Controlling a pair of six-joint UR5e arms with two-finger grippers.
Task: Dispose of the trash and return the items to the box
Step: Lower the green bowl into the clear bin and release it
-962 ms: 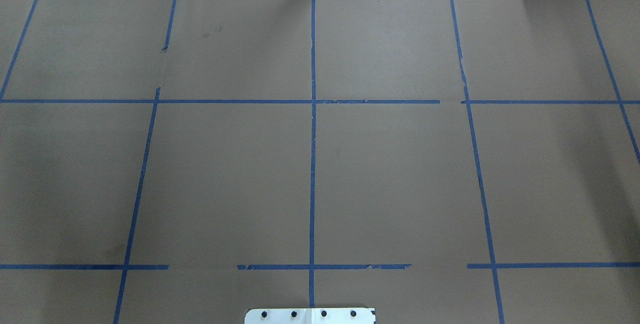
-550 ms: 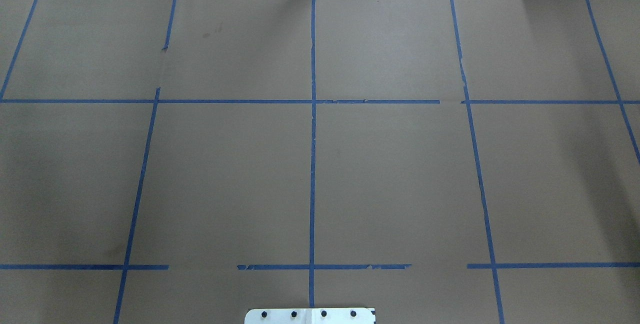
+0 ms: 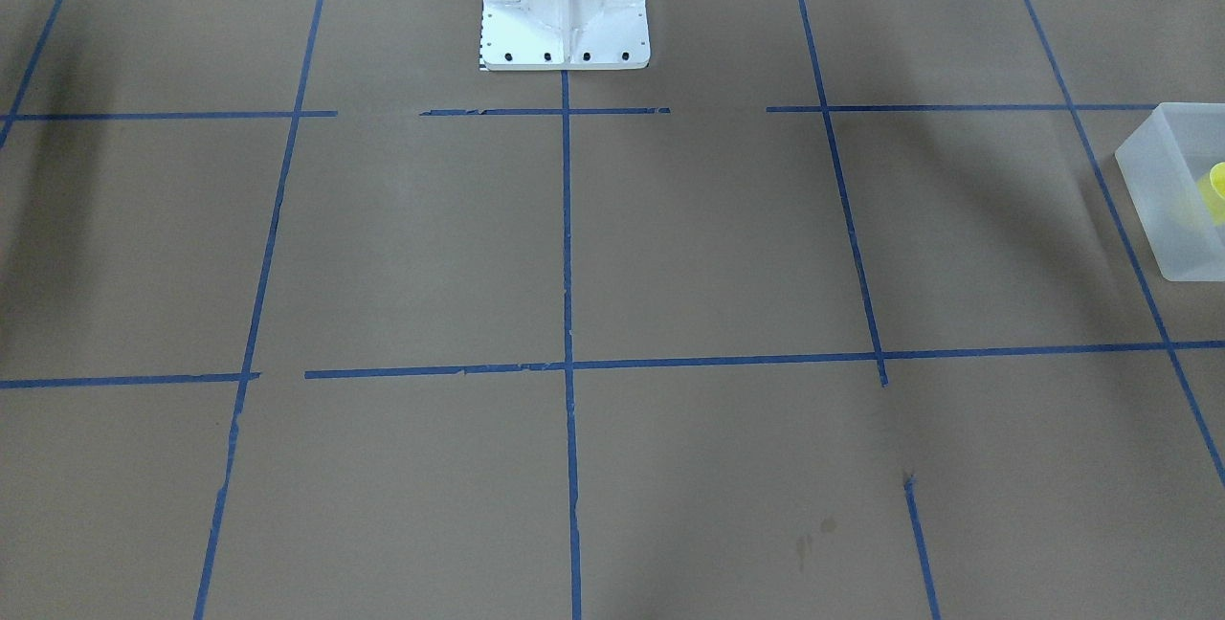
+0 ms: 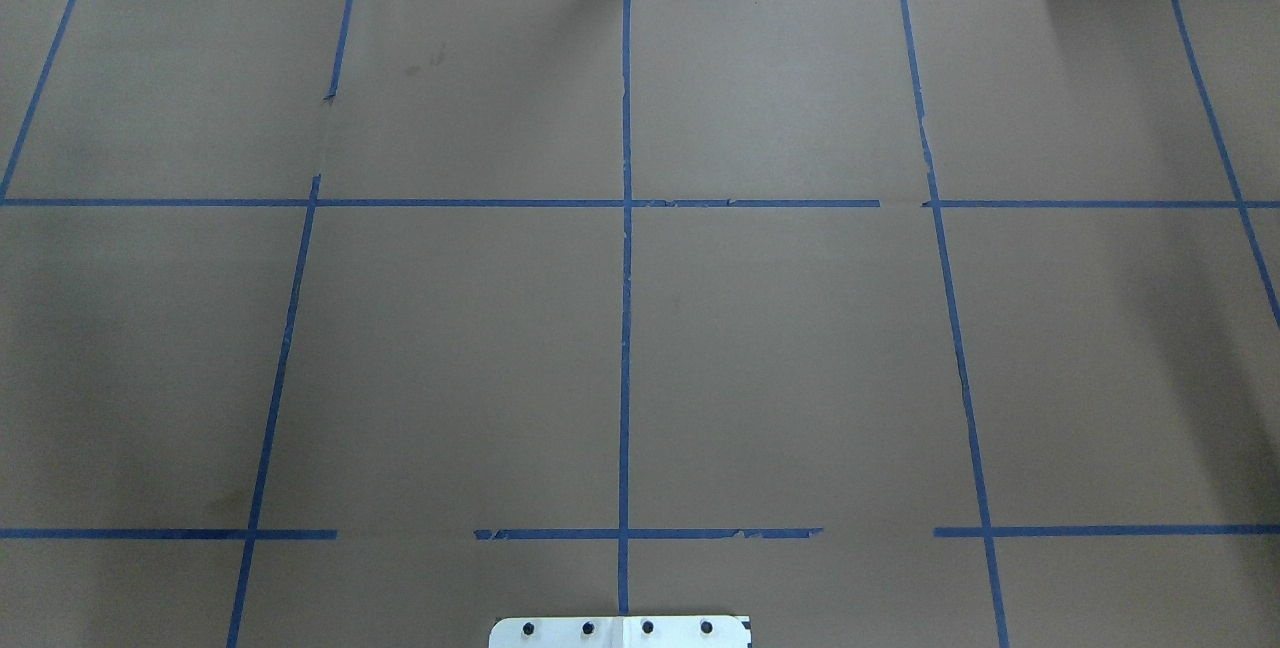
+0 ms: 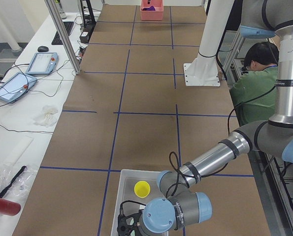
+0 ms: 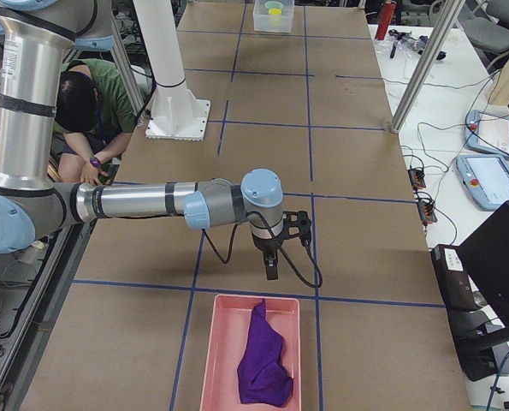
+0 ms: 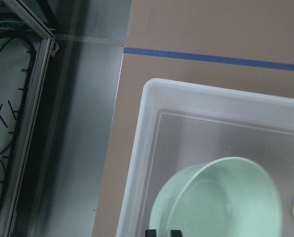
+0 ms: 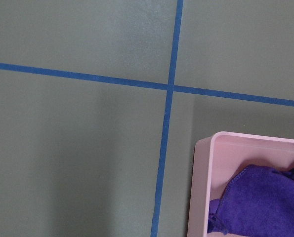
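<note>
Table (image 4: 800,328): brown paper over the whole top, marked into a grid with blue tape (image 4: 626,328). White robot base (image 3: 565,8) stands at the middle of the robot's edge.

Left arm (image 5: 210,157): reaches out low to the table's end on the robot's left, with its wrist over the box. Right arm (image 6: 134,201): stretched level toward the opposite end.

Box (image 7: 226,98): frosted white bin sitting flat on the paper at the left end of the table. Only the cup is inside it. Pink tray (image 8: 200,187): at the right end, well apart from the box, with a crumpled purple cloth (image 8: 260,202) lying in it.

Bowl (image 7: 226,202): mint green, in the air over the box with its mouth facing the wrist camera. It fills much of the lower part of that view. Cup (image 5: 142,188): yellow, mouth up, in the box. The wrist view catches only its edge.

Left gripper (image 7: 161,232): directly above the box. Only the two black fingertips (image 7: 150,232) show, at the bottom edge of the wrist view. They sit at the bowl's near rim with a narrow gap between them. Cannot tell whether they pinch the rim or merely sit next to it.

Right gripper (image 6: 271,270): points down over bare paper just short of the pink tray's near wall, not touching it. It is far from the box, bowl and cup. Seen from the side only, so its jaw state cannot be told.
</note>
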